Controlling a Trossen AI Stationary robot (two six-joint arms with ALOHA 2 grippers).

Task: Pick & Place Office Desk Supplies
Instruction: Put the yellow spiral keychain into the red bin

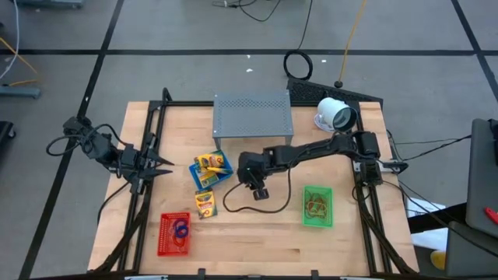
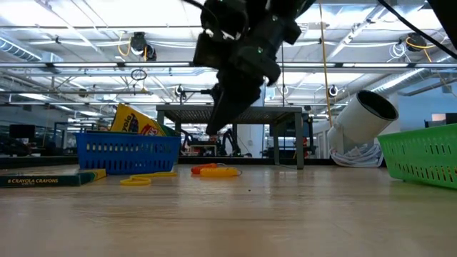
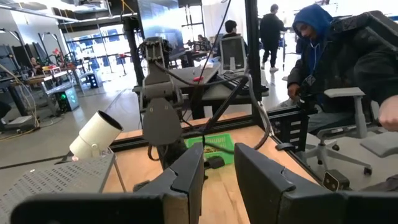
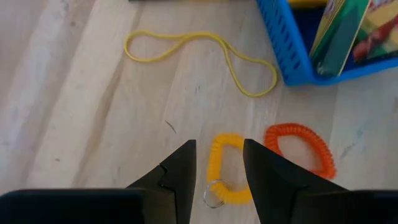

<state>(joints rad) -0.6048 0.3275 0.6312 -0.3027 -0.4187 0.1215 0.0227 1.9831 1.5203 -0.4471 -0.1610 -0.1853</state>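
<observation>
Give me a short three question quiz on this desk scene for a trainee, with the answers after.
1. True or false: the right claw is above a yellow coil loop on the table.
2. Which basket holds crayon packs? A red, B blue, C green.
3. Fill in: the orange coil loop lies beside the ____ coil loop.

Key: 1 true, with its fingers apart on either side of the loop. 2 B, the blue basket. 3 yellow.
</observation>
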